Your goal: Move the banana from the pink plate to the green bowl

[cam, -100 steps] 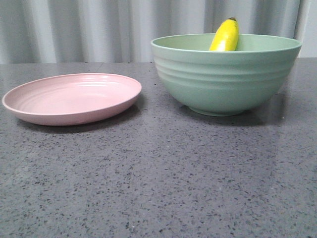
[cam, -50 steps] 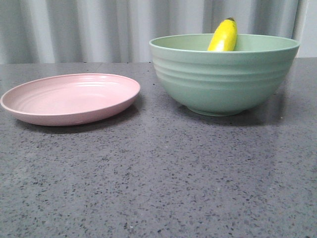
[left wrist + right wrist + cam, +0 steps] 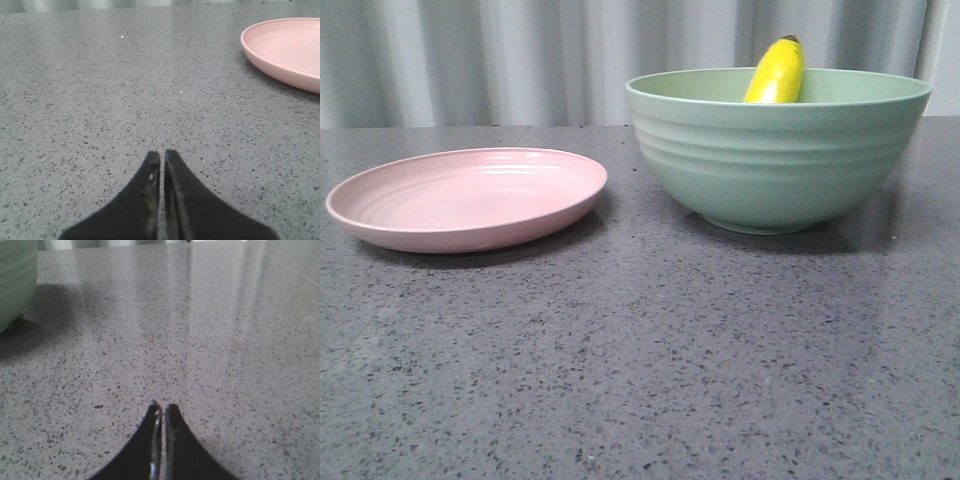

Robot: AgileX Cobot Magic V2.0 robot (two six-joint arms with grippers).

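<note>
The banana [image 3: 775,72] stands tilted inside the bowl [image 3: 778,150], its dark tip poking above the rim, toward the desk's [image 3: 640,350] far right. The plate [image 3: 468,198] sits bare beside the bowl, toward the far left. Both the left gripper [image 3: 162,155] and right gripper [image 3: 162,407] hover low over the desk, pressed together, holding nothing.

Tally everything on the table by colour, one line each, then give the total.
Pink: 1, the pink plate
Green: 1, the green bowl
Yellow: 1, the banana, standing inside the bowl
Total: 3
</note>
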